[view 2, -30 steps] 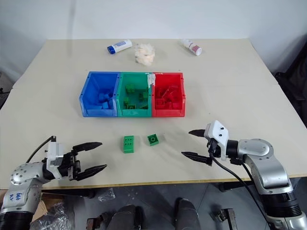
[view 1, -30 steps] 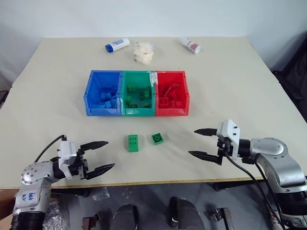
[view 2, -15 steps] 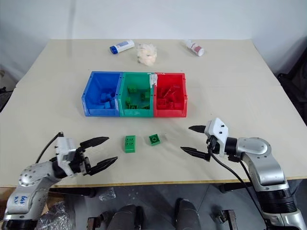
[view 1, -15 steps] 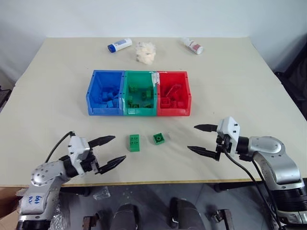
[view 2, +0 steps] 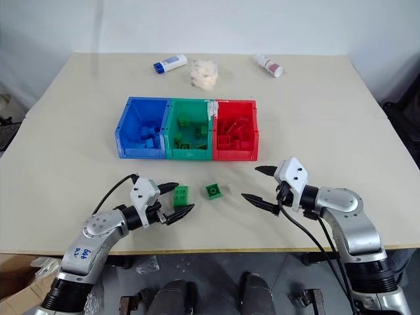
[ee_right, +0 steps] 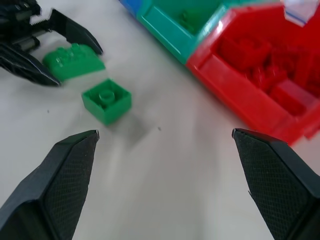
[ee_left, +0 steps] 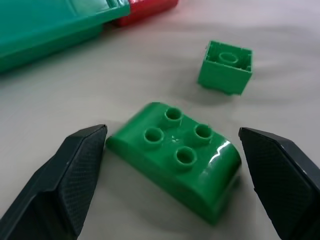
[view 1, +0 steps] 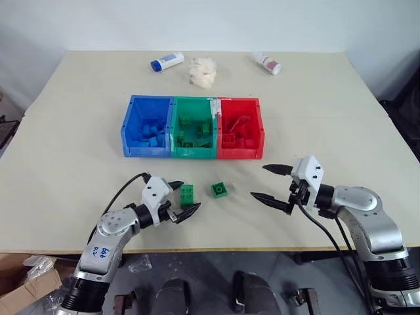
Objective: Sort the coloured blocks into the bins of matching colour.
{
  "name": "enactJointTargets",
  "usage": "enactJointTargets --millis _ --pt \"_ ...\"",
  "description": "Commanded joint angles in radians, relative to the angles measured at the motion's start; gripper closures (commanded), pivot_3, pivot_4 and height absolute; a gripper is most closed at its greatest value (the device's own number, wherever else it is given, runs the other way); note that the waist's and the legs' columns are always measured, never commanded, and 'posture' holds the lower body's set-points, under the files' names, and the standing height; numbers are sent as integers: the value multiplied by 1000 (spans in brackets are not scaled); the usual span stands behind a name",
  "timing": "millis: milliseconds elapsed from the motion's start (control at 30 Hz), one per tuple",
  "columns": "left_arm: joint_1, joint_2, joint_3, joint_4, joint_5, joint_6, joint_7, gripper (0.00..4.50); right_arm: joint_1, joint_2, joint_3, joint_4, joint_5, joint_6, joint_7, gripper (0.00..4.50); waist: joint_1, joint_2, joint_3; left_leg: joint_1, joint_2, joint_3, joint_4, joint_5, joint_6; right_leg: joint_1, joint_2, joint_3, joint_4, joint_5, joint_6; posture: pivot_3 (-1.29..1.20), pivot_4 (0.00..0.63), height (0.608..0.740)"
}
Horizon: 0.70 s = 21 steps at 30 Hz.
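Two green blocks lie on the table in front of the bins: a long studded one (view 1: 187,195) and a small square one (view 1: 220,189). My left gripper (view 1: 190,195) is open, low over the table, with the long green block (ee_left: 175,150) between its two fingers, which stand apart from it. My right gripper (view 1: 258,182) is open and empty, to the right of the small block (ee_right: 106,100). The joined blue bin (view 1: 146,151), green bin (view 1: 193,153) and red bin (view 1: 239,154) each hold several blocks of their own colour.
Two small white bottles (view 1: 165,62) (view 1: 268,63) and a white wad of tissue (view 1: 202,71) lie at the far edge. The table's front edge runs just below both grippers. A cardboard box (view 1: 26,292) sits on the floor at lower left.
My left gripper has swung right and forward from the table's front left until its open fingers bracket the long green block. The right gripper has hardly moved.
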Motion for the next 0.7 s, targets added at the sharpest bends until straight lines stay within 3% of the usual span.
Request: enactJointTargets --millis 33,233,400,700 --pt "11 28 -10 -47 37 112 47 0 -3 -1 -16 -73 24 36 -36 26 0 0 0 0 0 0 0 0 0 0 0 0 0 0 0 0 150 740" --pt "4 44 -29 -83 42 185 61 0 -1 -4 -20 -87 35 50 -43 26 0 0 0 0 0 0 0 0 0 0 0 0 1 0 0 0 150 740" --pt "17 44 -20 -94 30 197 65 1029 21 -38 -28 -94 84 39 31 0 0 0 0 0 0 0 0 0 0 0 0 0 0 0 0 0 150 740" --pt "0 53 -24 -39 24 66 -6 1041 39 -94 -21 -89 119 28 129 0 1 0 0 0 0 0 0 0 0 0 0 0 0 0 0 0 150 740"
